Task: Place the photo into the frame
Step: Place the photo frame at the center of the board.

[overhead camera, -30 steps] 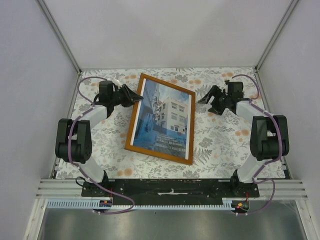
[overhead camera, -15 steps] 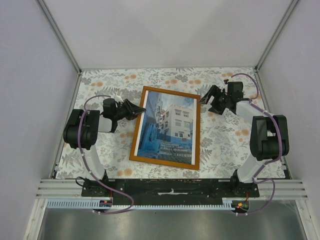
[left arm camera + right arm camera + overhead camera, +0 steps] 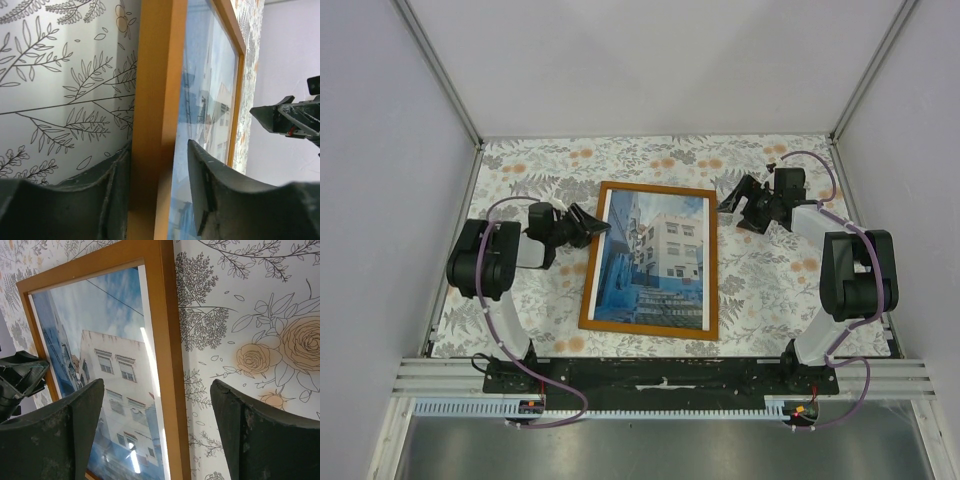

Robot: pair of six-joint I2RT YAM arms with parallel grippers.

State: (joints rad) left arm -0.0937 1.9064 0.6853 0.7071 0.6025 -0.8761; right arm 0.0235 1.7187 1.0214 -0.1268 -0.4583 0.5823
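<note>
The blue-and-white building photo (image 3: 653, 262) lies face up inside the flat orange-brown frame (image 3: 648, 329).

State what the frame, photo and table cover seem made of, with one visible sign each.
Frame: probably wood, smooth orange-brown satin finish; flat rails.
Photo: likely paper with a white border; glare streaks suggest gloss or a clear pane over it.
Table cover: matte sheet printed with flowers; cloth or paper, unclear.

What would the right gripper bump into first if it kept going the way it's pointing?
Probably the frame: the rail nearest it lies straight ahead of the right gripper, between its open fingers. How high it hovers is unclear.
</note>
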